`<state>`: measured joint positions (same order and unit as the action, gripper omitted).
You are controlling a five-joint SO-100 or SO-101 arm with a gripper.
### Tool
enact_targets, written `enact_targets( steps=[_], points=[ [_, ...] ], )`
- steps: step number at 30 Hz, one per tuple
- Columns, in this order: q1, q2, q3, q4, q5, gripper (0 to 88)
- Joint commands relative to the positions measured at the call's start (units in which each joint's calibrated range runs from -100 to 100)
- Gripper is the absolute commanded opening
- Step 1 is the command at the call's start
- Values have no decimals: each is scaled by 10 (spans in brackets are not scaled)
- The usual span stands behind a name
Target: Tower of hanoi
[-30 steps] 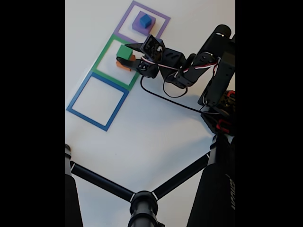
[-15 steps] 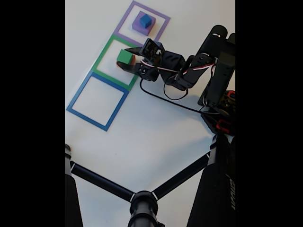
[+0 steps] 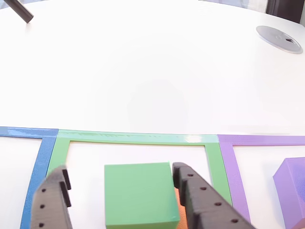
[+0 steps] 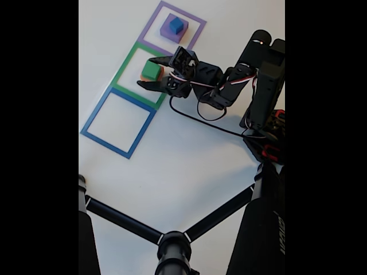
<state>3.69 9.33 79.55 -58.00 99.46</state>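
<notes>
The green block (image 4: pixel 151 71) sits on top of the orange block (image 4: pixel 160 73), and both stand inside the green tape square (image 4: pixel 127 65) on the white bench (image 4: pixel 189 166). In the fixed view only a thin orange edge shows past the green block on the side toward the arm; in the other view a sliver of orange (image 3: pixel 177 202) shows just right of the green block (image 3: pixel 139 193).

The gripper (image 4: pixel 147 72) reaches over the green tape square with its fingers spread apart, one on each side of the green block. In the other view the left finger (image 3: pixel 50 202) stands clear of the block with bare bench between them, while the right finger (image 3: pixel 202 202) is just beside the block's right edge; whether it touches cannot be told. Nothing is held between the fingers.

The purple block (image 4: pixel 170 32) lies inside the purple tape square (image 4: pixel 198 27), next to the green tape square on the far side from the camera in the fixed view, and the blue cube (image 4: pixel 176 24) rests on top of it. In the other view a corner of the purple block (image 3: pixel 291 188) shows to the right of the green tape square (image 3: pixel 138 138). The blue tape square (image 4: pixel 95 115) adjoins the green tape square on the opposite side.
</notes>
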Motion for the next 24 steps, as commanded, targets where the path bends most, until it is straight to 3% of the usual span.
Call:
enact_targets(
  steps=[1, 6, 13, 16, 20, 24],
  points=[
    [6, -36, -13, -5, 5, 267],
    [14, -167, -9, 110, 5, 260],
    [38, -459, -95, 570, 5, 180],
    [43, -550, -165, 774, 5, 91],
    [48, -630, -244, 968, 5, 9],
    [72, -677, -315, 1129, 5, 0]
  ],
)
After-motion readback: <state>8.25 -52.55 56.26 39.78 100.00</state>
